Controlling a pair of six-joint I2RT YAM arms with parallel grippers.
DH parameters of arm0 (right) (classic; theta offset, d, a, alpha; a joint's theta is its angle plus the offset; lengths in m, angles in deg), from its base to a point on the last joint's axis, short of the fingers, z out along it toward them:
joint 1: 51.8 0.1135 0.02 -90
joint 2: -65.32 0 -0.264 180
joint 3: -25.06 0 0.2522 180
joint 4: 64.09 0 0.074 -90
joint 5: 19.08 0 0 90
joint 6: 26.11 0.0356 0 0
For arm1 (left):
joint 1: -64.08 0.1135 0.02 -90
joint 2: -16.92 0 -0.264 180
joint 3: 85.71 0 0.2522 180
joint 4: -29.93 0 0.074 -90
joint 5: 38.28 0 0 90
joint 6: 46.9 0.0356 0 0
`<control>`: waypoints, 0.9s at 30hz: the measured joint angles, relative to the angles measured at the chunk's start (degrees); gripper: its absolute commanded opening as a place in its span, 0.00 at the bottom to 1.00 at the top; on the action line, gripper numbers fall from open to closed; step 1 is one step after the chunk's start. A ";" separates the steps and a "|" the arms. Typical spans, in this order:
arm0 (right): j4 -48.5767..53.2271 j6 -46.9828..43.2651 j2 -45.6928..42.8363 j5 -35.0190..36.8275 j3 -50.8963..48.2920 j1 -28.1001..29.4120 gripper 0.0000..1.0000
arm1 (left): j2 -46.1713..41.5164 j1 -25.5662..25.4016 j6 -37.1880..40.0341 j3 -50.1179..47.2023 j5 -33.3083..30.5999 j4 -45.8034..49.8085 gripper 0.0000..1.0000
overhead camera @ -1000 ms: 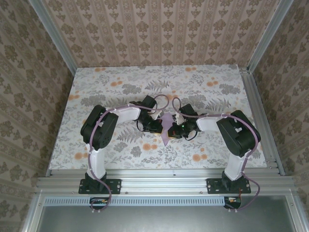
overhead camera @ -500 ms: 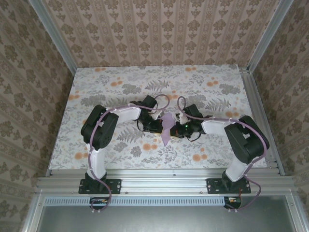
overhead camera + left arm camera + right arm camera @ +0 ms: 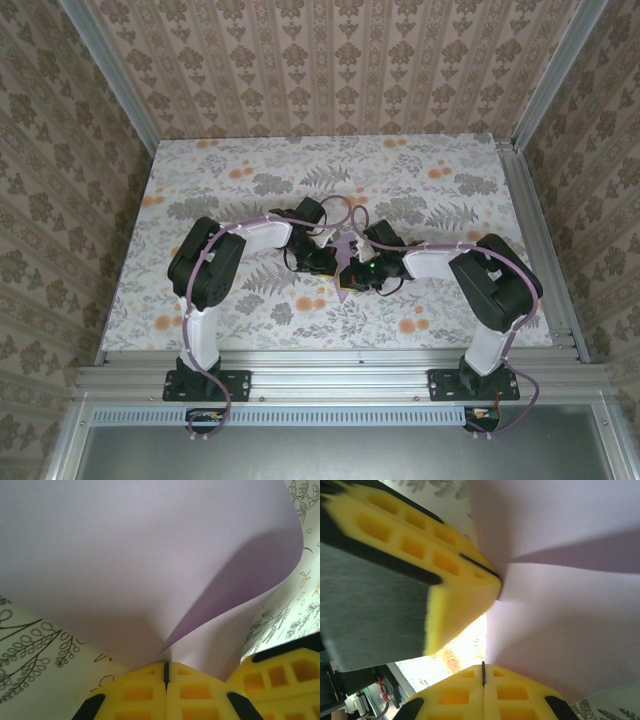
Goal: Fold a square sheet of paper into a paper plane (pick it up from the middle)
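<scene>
The pale lilac square sheet of paper (image 3: 346, 247) hangs between my two grippers above the middle of the table, curled, with a pointed lower end. The paper plane is not made yet. My left gripper (image 3: 166, 665) is shut on the sheet (image 3: 140, 555), which bows up and folds over itself. My right gripper (image 3: 483, 666) is shut with the sheet's (image 3: 560, 615) edge at its seam. From above, the left gripper (image 3: 338, 262) and right gripper (image 3: 351, 268) nearly touch tip to tip. The left fingers (image 3: 455, 580) pinch the paper just above the right jaws.
The floral table (image 3: 250, 170) has aluminium rails along its sides and front, and patterned walls close it in. Both arms bend inward, elbows out near the table's sides. The right gripper's fingers (image 3: 287, 672) sit close beside the left jaws.
The right arm swung out a little, then moved left toward the left gripper. The paper now shows narrower from above. The left arm has stayed put.
</scene>
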 measured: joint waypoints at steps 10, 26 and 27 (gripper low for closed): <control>1.44 -2.16 0.87 0.04 -0.22 0.59 0.04 | 0.02 0.00 0.33 0.00 0.00 0.00 0.03; 1.84 -4.02 -2.03 0.92 -3.67 2.54 0.05 | 0.44 0.04 0.52 0.61 0.07 0.72 0.03; 2.08 -4.04 -2.34 0.98 -3.87 2.78 0.05 | 0.48 0.04 0.52 0.68 0.07 0.81 0.03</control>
